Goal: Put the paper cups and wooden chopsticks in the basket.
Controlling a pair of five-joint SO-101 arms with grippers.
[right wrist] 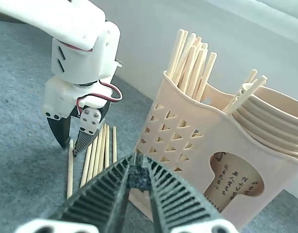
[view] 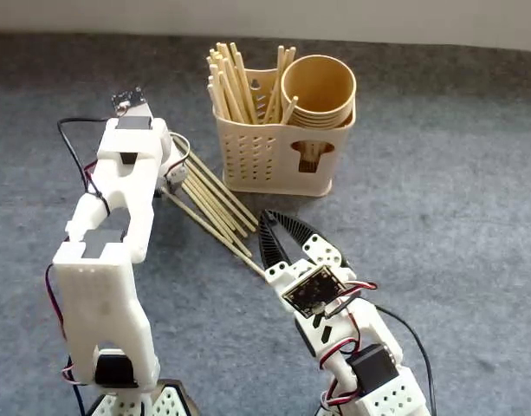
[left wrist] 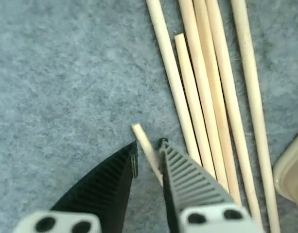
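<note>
A cream plastic basket point(view: 274, 160) point(right wrist: 187, 145) stands at the back of the table. It holds a stack of paper cups point(view: 319, 87) point(right wrist: 270, 121) and a bundle of upright wooden chopsticks point(view: 235, 82) point(right wrist: 190, 58). Several loose chopsticks point(view: 217, 204) point(left wrist: 212, 97) point(right wrist: 97, 150) lie on the grey cloth left of the basket. My left gripper point(view: 171, 178) point(left wrist: 148, 144) point(right wrist: 69, 148) is down at their far ends. It is slightly open and straddles the end of one separate chopstick point(left wrist: 141, 138) point(view: 217, 234). My right gripper point(view: 269, 217) point(right wrist: 137, 162) hangs shut and empty just in front of the basket.
Grey cloth point(view: 456, 225) covers the table, with free room to the right of the basket and at the front left. The separate chopstick's near end lies close to my right gripper. A pale wall runs along the back.
</note>
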